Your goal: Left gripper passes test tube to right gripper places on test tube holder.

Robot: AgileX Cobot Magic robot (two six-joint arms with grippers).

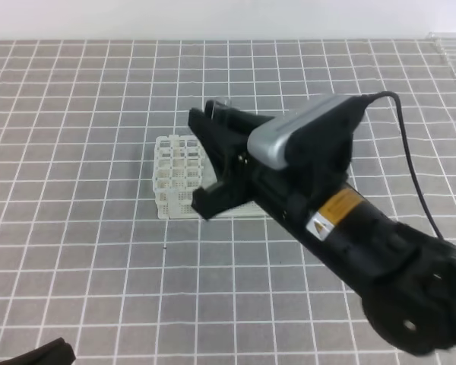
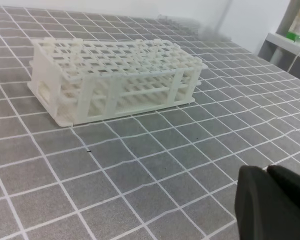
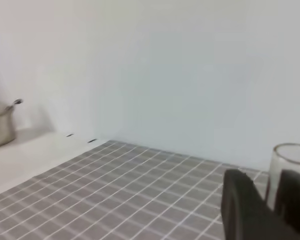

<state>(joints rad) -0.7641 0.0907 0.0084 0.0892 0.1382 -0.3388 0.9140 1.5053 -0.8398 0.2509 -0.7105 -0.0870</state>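
Right hand grips the test tube above the rack

The right hand [image 1: 213, 156] clamps the test tube [image 3: 289, 172] over the white rack [image 2: 115, 80]; the left hand [image 2: 272, 205] is closed, holding nothing.

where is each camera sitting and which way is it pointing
Exterior high: above the table, looking down at the white rack; the right gripper reaches over it.
Left wrist: low over the mat, facing the rack; the shut left gripper shows bottom right.
Right wrist: faces a white wall; the right gripper's jaws hold the test tube.
Exterior and left wrist views share the rack.
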